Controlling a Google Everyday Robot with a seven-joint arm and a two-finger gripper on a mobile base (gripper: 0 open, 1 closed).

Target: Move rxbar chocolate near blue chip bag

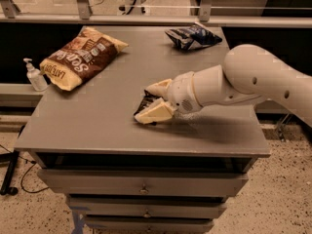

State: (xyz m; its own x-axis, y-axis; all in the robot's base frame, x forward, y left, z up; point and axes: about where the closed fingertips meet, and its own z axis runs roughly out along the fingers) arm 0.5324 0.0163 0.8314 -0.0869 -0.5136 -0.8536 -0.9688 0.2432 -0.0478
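Observation:
The rxbar chocolate (145,103), a small dark wrapper, lies flat near the middle of the grey table (92,123). My gripper (143,104) has come in from the right and is low over the table. Its two cream fingers (155,113) are apart, one on the far side and one on the near side of the bar. The arm hides part of the bar. The blue chip bag (192,36) lies crumpled at the table's far right, well apart from the bar.
A large tan-and-brown chip bag (80,57) lies at the far left of the table. A hand sanitizer bottle (34,75) stands on a ledge left of the table. Drawers sit below the table front.

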